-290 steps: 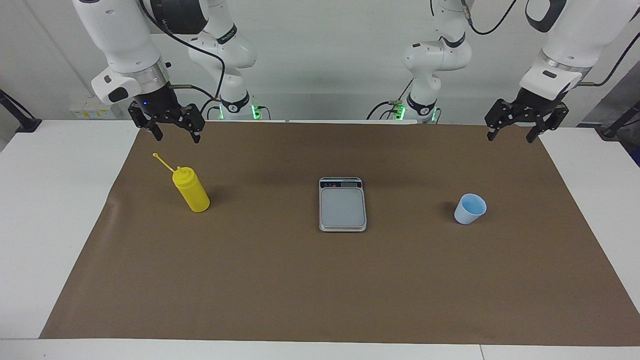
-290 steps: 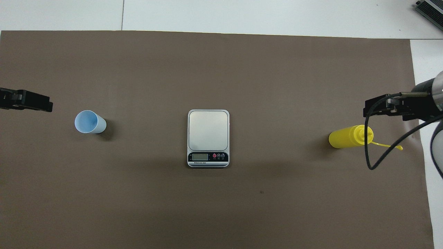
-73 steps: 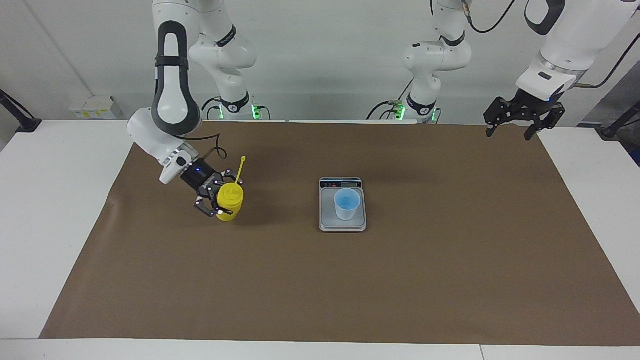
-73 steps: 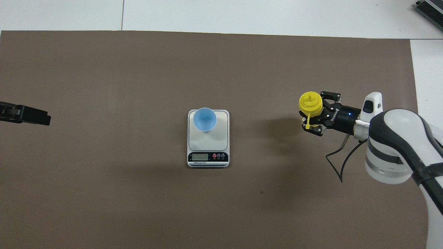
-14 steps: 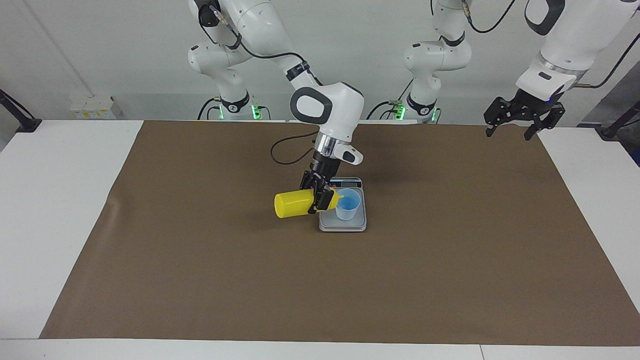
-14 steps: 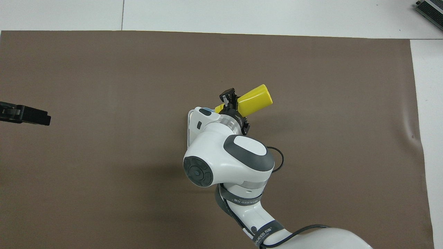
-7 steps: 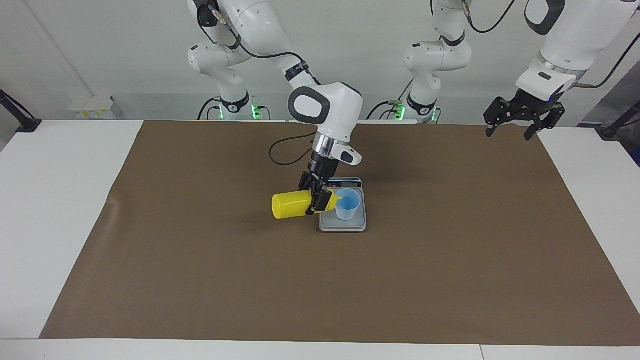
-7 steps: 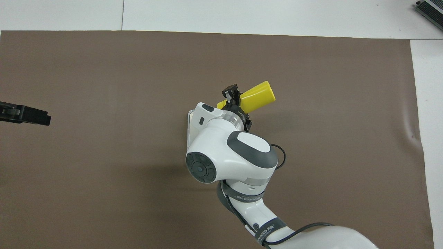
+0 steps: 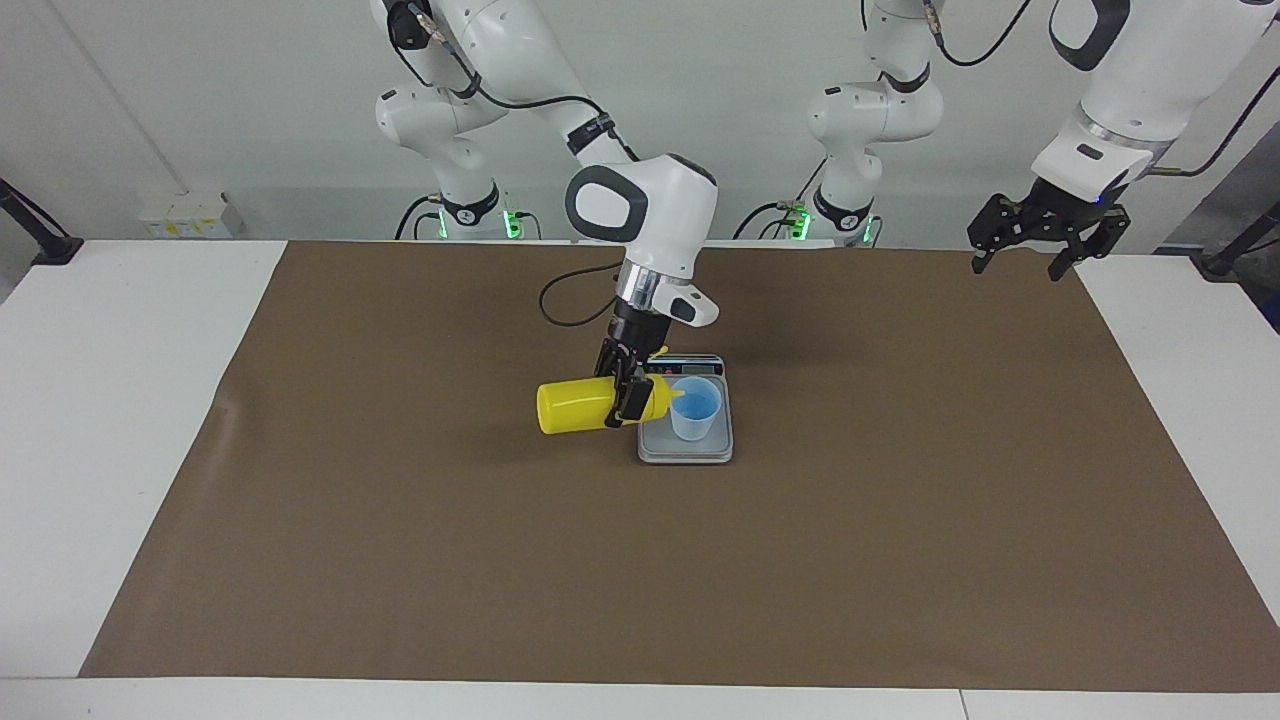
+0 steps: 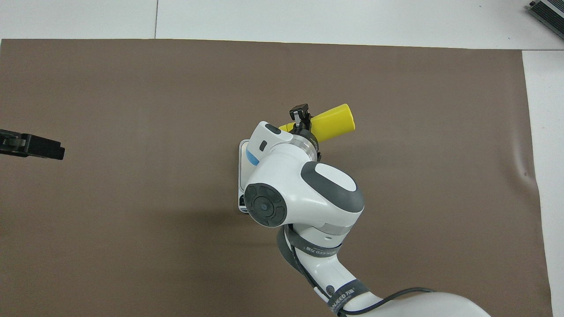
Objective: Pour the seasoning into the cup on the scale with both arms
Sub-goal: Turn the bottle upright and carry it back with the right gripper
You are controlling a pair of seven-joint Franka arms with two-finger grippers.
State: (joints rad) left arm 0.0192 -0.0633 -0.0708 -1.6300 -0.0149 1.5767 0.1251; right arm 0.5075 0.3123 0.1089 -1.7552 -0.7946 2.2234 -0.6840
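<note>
The light blue cup [image 9: 696,408] stands on the silver-grey scale [image 9: 690,450] at the middle of the table. My right gripper [image 9: 628,398] is shut on the yellow seasoning bottle [image 9: 570,406] near its neck. It holds the bottle on its side above the mat, with the nozzle at the cup's rim. In the overhead view the right arm covers most of the scale [image 10: 241,167] and the cup [image 10: 252,157], while the bottle [image 10: 335,122] sticks out past it. My left gripper [image 9: 1018,262] waits open, raised over the left arm's end of the table.
A brown mat [image 9: 400,560] covers most of the white table [image 9: 110,420]. Only the tip of the left gripper [image 10: 44,149] shows at the overhead view's edge.
The right arm has picked up the bottle from the right arm's end of the table and carried it over to the cup. The nozzle is now at the cup's rim. The left arm has not moved.
</note>
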